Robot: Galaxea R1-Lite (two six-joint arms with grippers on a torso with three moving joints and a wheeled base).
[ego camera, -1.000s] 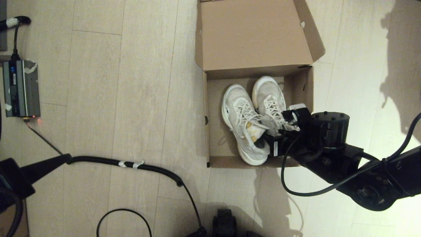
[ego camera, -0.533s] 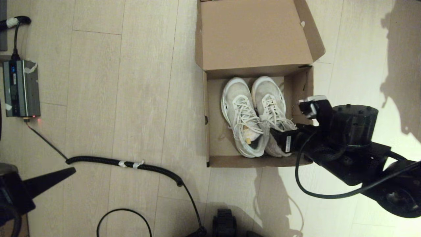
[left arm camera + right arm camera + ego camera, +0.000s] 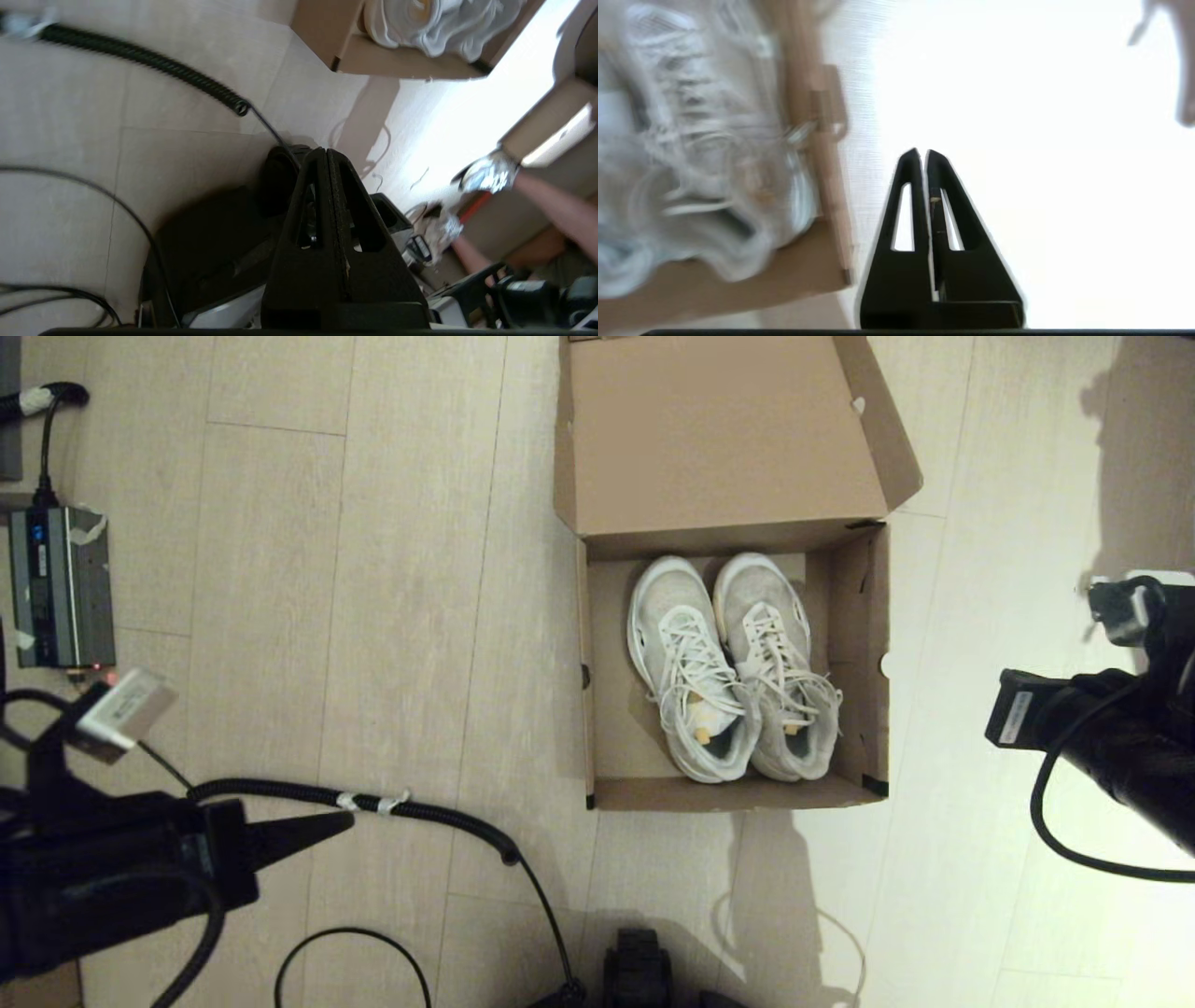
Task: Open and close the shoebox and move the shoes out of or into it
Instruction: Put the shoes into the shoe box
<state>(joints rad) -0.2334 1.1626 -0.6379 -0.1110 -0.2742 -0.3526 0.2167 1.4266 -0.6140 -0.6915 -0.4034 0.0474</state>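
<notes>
The brown cardboard shoebox [image 3: 586,663] stands open on the floor, its hinged lid [image 3: 724,429] folded back on the far side. Both white mesh shoes [image 3: 686,663] lie side by side inside it, toes toward the lid and heels toward me. My right arm [image 3: 1083,737] hangs well right of the box, clear of it. In the right wrist view the right gripper [image 3: 923,151] is shut and empty over bright floor, beside the box wall [image 3: 817,140]. At lower left, the left gripper [image 3: 347,819] is shut, empty, and points toward the box.
A grey power unit [image 3: 61,583] sits at the far left. A black corrugated cable [image 3: 373,801] runs across the floor toward the robot base [image 3: 639,971]. The left wrist view shows a person's gloved hand [image 3: 490,172] and another cardboard box [image 3: 546,121].
The right gripper has let go of the right shoe and drawn out of the box to the right. That shoe now lies flat beside the other. The left arm has swung in, rightward.
</notes>
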